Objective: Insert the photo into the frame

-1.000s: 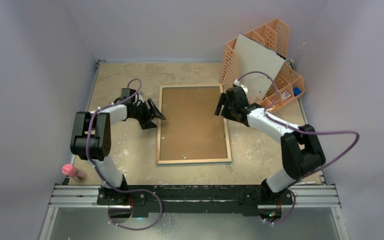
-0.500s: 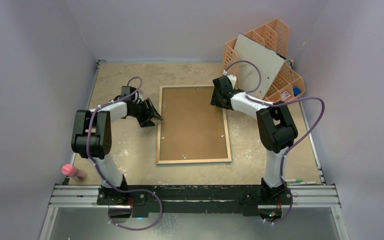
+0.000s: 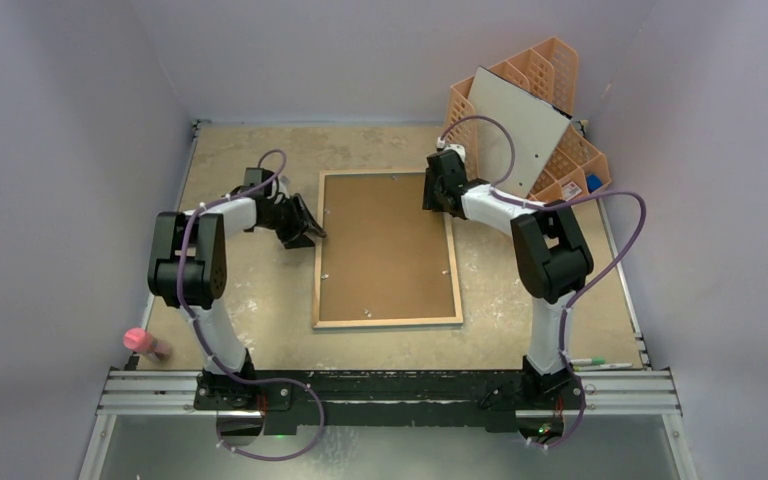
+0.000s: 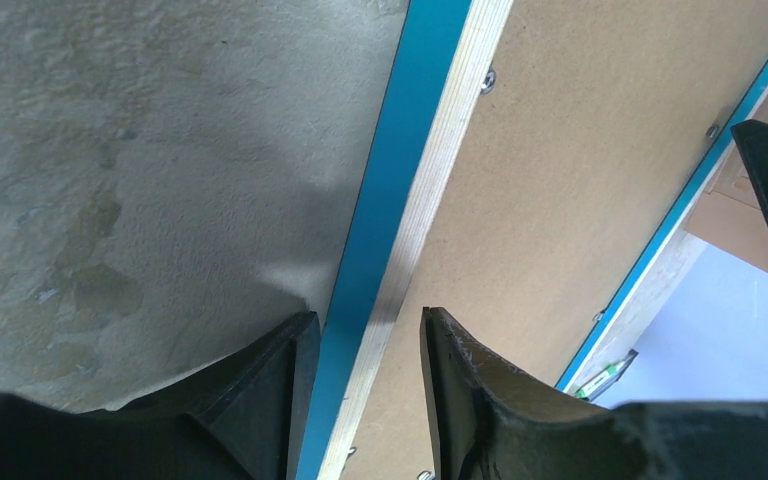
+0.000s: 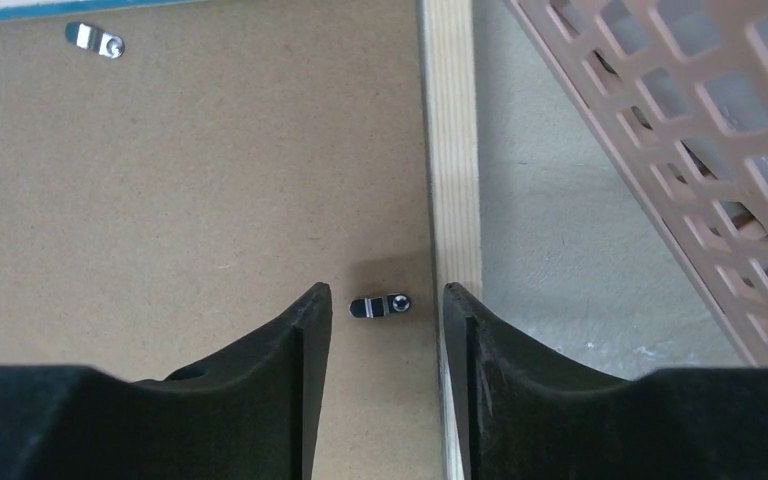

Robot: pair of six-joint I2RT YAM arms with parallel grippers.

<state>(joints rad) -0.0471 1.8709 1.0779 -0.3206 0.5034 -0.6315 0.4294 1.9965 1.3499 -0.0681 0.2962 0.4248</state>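
The frame [image 3: 388, 322] lies face down in the middle of the table, its wood rim around the brown hardboard backing [image 3: 385, 245]. The photo is not in view. My left gripper [image 3: 310, 228] is open at the frame's left edge. In the left wrist view the left gripper [image 4: 365, 335] straddles the blue side and wood rim [image 4: 430, 170]. My right gripper [image 3: 432, 195] is open over the frame's far right corner. In the right wrist view the right gripper [image 5: 386, 292] has a small metal turn clip [image 5: 380, 306] between its fingers, with the wood rim [image 5: 450, 130] by the right finger.
An orange lattice organiser [image 3: 580, 165] stands at the back right, close to my right gripper, with a grey-white board [image 3: 515, 125] leaning on it. A pink object [image 3: 140, 342] lies at the near left. Marker pens [image 3: 595, 362] lie at the near right. Walls enclose the table.
My right gripper has moved from the frame's right edge up to its far right corner. My left gripper has stayed at the frame's left edge.
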